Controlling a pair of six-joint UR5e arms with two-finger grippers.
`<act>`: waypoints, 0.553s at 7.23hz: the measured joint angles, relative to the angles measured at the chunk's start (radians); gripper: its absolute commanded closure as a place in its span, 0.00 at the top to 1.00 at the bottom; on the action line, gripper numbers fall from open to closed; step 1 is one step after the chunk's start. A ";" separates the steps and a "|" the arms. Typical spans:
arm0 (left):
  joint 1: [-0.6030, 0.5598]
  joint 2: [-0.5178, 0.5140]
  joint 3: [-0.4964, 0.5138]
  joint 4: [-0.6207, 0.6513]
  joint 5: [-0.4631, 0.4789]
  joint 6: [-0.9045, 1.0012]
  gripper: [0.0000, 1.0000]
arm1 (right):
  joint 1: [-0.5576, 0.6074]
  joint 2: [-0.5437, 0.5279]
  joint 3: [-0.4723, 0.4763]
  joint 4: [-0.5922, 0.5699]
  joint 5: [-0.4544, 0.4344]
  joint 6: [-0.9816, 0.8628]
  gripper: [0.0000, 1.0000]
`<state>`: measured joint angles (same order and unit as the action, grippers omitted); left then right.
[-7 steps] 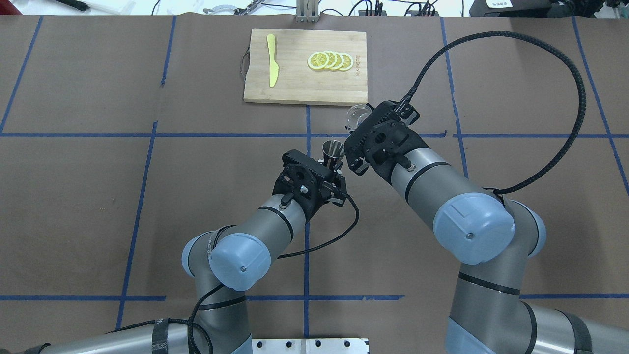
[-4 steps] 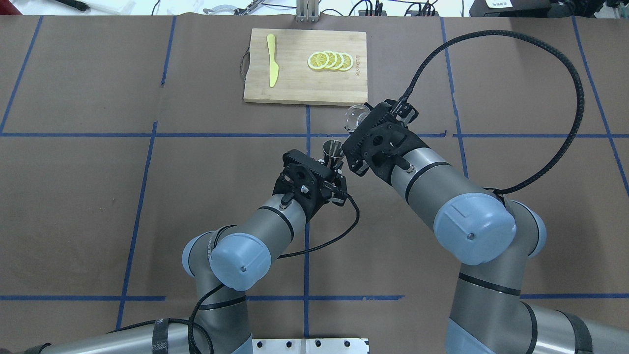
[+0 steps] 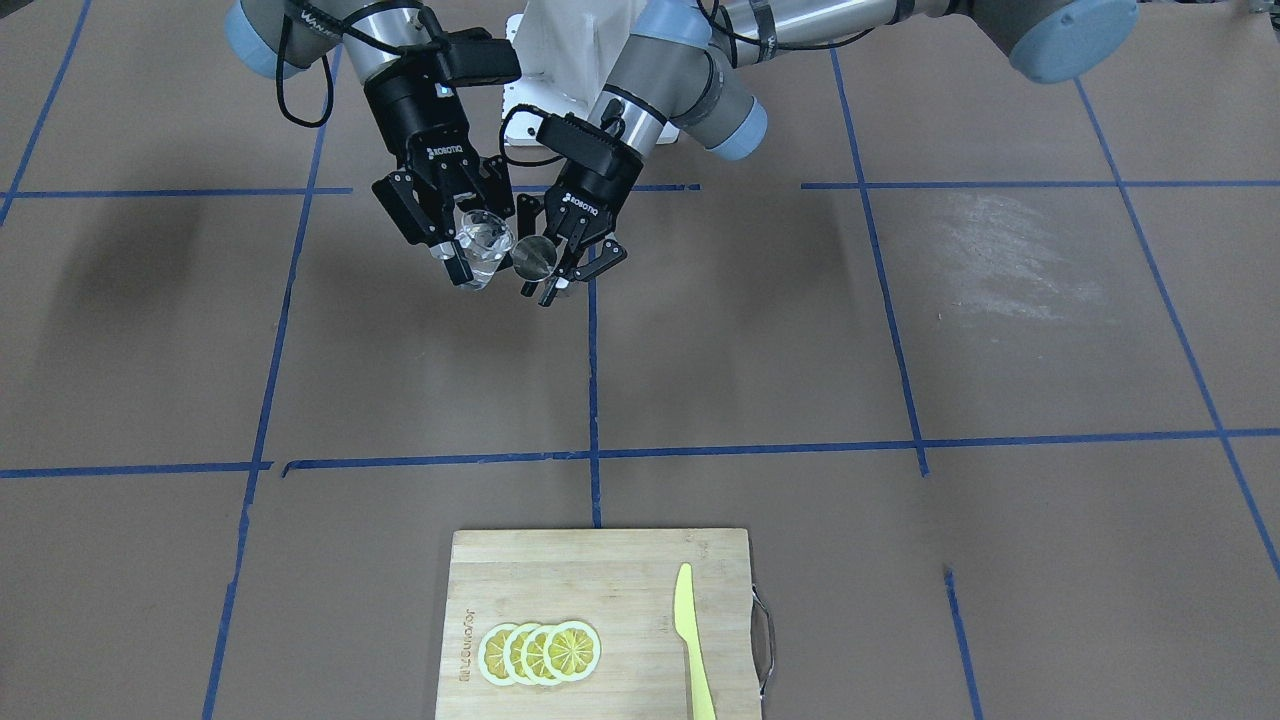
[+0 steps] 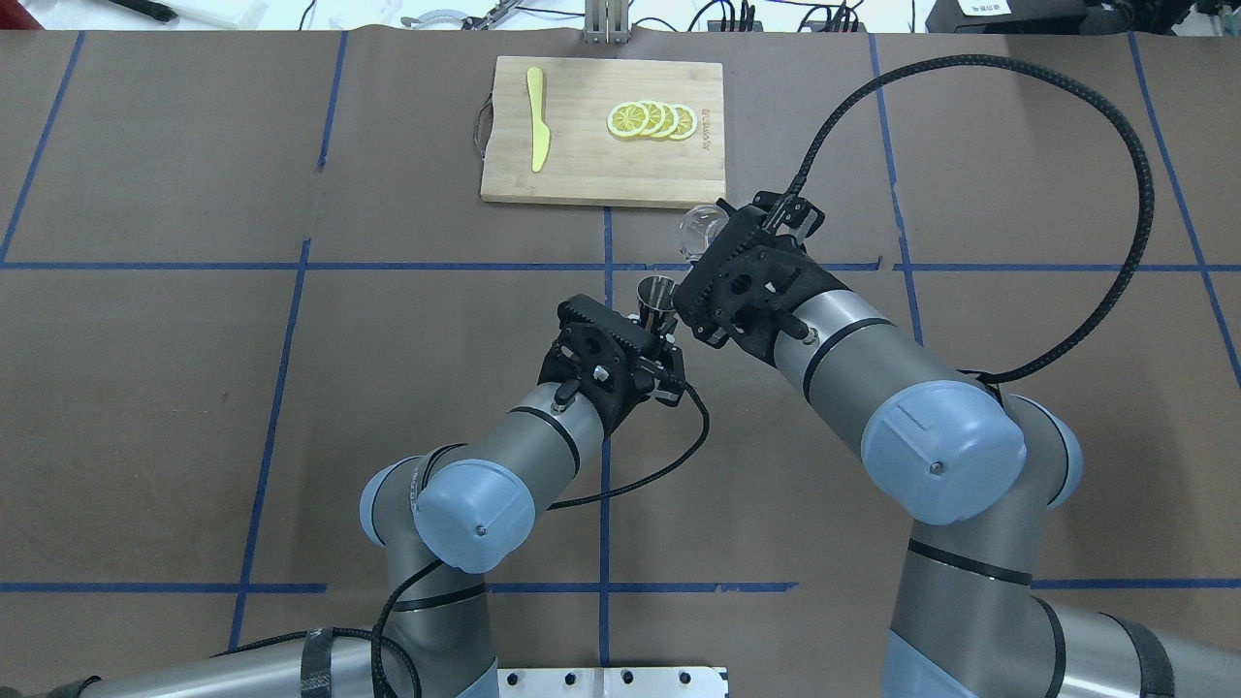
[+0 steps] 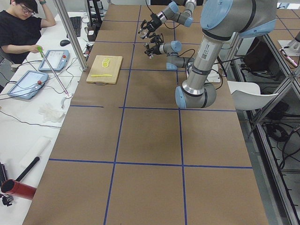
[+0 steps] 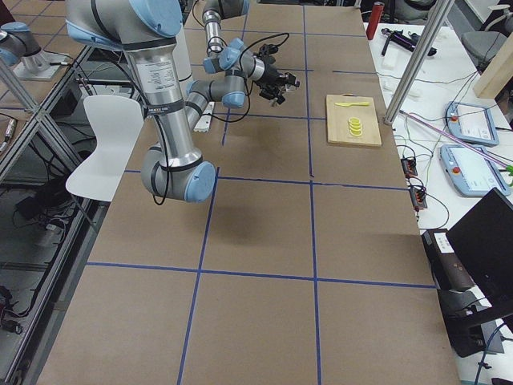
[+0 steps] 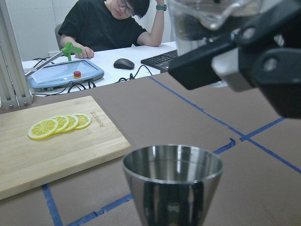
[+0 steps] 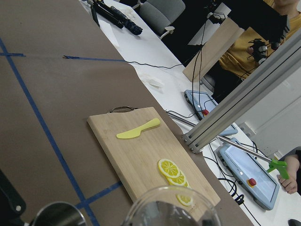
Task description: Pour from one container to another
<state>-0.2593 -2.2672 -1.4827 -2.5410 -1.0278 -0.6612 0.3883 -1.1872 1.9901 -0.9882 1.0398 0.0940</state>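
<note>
— Jigger (image 4: pixel 656 296) first: where is it?

— Nearest the robot, up off the brown table (image 4: pixel 194 388). The left gripper (image 3: pixel 562 270) is clamped on it, one finger on each side, and it stands upright with its mouth up.

— Anything in it?

— The left wrist view looks straight into the top cone, and all I see there is shiny steel wall with reflections. I cannot make out a liquid level.

— And the glass (image 4: pixel 700 231)?

— A little farther out and toward the robot's right, just beside the jigger. The right gripper (image 3: pixel 475 248) has its fingers closed on the sides of the glass. From the left wrist view the glass hangs higher than the jigger's rim, with a gap between the two.

— Is it tipped?

— It looks somewhat tilted in the front view, but I cannot tell how far. It is clear right through, and whether it holds any liquid I cannot tell.

— Farther out?

— A wooden cutting board (image 4: pixel 601 170) lies flat near the far edge of the table, well apart from both grippers. Four lemon slices (image 4: pixel 652 120) overlap in a row on it, and a yellow knife (image 4: pixel 536 121) lies alone at the other end of the board.

— Beyond the table?

— A white desk with a keyboard (image 7: pixel 162 57), a mouse (image 7: pixel 123 63) and a person (image 7: pixel 108 28) in a black shirt sitting at it.
</note>
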 measured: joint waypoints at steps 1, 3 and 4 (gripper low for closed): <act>0.000 0.000 0.000 -0.007 0.000 0.000 0.00 | -0.005 0.000 0.001 -0.001 -0.011 -0.018 0.00; 0.000 0.000 0.003 -0.017 0.000 0.000 0.00 | -0.024 0.001 0.003 -0.009 -0.050 -0.054 0.00; 0.000 0.000 0.005 -0.019 -0.001 0.000 0.00 | -0.029 0.003 0.012 -0.032 -0.065 -0.070 0.00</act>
<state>-0.2592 -2.2670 -1.4781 -2.5596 -1.0287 -0.6611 0.3593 -1.1844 2.0025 -1.0207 0.9750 0.0235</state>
